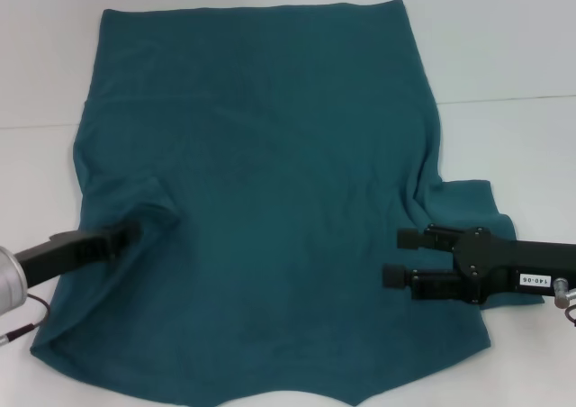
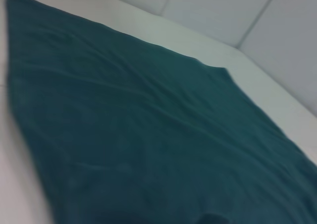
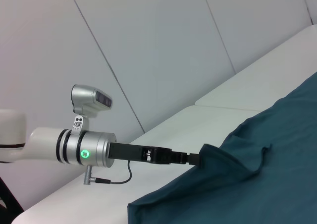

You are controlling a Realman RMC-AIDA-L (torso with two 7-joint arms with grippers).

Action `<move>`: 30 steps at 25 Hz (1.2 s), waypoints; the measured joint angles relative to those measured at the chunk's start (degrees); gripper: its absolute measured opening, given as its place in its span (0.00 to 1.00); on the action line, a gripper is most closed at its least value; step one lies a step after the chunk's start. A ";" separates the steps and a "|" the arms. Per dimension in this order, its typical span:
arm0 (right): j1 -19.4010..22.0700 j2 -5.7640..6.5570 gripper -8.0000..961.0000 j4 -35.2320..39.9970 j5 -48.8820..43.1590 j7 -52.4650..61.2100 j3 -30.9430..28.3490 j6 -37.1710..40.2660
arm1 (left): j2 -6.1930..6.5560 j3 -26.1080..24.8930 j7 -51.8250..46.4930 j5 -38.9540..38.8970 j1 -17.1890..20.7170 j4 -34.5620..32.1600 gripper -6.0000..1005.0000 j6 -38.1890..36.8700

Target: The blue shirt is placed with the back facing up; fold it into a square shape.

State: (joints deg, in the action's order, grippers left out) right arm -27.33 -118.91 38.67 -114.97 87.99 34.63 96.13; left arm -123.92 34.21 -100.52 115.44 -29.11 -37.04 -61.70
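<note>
Lying spread out flat on my white desk is the big dark teal-blue soft cotton shirt. Its plain side faces up. I see no letters on it. It covers most of the desk in front of me, with the straight hem at the far end and the curved collar edge at the near end, close to my body.

My left claw is at the left side of the shirt, about where the sleeve is. The cloth is bunched up in a little tent around its tip and lifted off the desk there. In the right wrist view the cloth rises to a point right at the end of my left claw, so it is pinching the shirt. The fingertips are tucked in the fold, so I cannot see them well.

My right claw is at the right side of the shirt, over the cloth near the right sleeve. Its two black fingers are spread apart and point toward the middle of the shirt. Nothing is between them. I cannot tell if they touch the cloth.

The left wrist view shows only the shirt lying smooth with soft wrinkles, and the white desk past it.
</note>
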 joint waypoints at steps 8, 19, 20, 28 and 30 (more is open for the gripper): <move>0.04 0.00 0.95 0.00 0.12 -0.18 -0.33 -0.13 | 0.00 4.01 0.25 0.27 0.56 -0.23 0.17 -4.67; 0.16 0.39 0.95 0.00 0.28 0.26 -0.64 -0.05 | 0.00 2.99 1.04 -3.19 2.31 -4.62 0.51 -13.43; 0.16 0.42 0.95 0.00 0.28 0.32 -0.80 -0.07 | 0.00 2.91 1.49 -3.21 2.32 -4.77 0.54 -13.72; 0.26 1.97 0.95 0.41 0.02 4.16 -1.98 -0.48 | -0.04 3.26 13.96 -3.90 2.16 -4.12 0.89 -20.23; 0.36 2.71 0.95 0.43 0.00 5.65 -2.12 -0.50 | -0.12 3.27 20.26 -4.84 2.24 -3.30 0.89 -22.86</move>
State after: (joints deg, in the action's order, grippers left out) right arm -26.98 -116.20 39.10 -114.97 93.65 32.51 95.62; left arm -124.04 37.49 -80.26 110.60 -26.87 -40.34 -84.55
